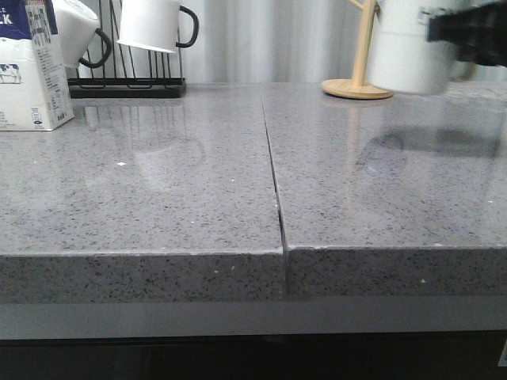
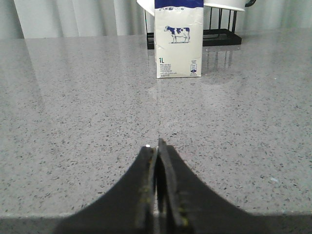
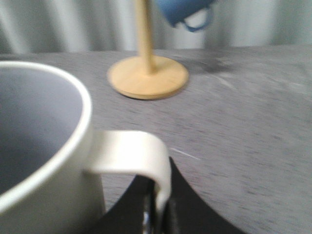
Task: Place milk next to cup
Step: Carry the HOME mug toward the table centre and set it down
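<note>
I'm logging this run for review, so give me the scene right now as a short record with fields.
milk: carton stands upright on the counter's far left, in front of the black mug rack
cup: white mug held above the counter at far right, near the wooden stand
right gripper: shut on the mug's handle
left gripper: shut, empty, low over the counter, facing the milk
blue mug: hangs on the wooden stand

White milk (image 2: 178,41), dark blue top; white cup (image 3: 44,161); speckled grey table (image 1: 158,214).
</note>
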Tool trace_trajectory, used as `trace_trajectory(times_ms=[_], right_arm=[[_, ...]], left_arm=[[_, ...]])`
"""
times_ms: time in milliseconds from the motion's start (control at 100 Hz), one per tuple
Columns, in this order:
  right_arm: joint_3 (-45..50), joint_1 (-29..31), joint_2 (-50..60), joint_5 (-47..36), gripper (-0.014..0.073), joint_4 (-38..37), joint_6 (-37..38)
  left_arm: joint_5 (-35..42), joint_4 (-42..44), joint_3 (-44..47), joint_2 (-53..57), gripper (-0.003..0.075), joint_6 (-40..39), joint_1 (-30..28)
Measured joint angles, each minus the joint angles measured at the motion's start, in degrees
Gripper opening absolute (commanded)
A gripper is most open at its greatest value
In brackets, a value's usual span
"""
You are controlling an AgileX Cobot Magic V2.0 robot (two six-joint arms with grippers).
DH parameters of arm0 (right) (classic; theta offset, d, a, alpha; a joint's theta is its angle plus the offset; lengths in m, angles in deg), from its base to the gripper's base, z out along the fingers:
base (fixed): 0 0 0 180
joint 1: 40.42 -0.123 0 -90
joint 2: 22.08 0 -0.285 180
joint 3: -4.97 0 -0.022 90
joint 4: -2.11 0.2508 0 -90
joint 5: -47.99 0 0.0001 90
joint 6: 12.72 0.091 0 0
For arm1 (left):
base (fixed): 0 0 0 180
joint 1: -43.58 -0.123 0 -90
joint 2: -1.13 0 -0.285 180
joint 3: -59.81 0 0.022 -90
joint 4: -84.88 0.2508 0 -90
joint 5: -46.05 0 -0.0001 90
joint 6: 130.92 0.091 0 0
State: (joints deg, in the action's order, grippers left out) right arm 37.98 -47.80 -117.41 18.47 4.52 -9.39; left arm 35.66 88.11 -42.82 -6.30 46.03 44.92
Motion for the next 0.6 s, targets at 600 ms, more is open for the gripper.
trace_trajectory(times_ms=[600], right_arm=[[-8.86, -13.69, -11.93, -0.21, -0.0057, 0.99, -0.36]], left_arm=[[0.0, 0.0, 0.0, 0.0, -0.002, 0.0, 0.0]])
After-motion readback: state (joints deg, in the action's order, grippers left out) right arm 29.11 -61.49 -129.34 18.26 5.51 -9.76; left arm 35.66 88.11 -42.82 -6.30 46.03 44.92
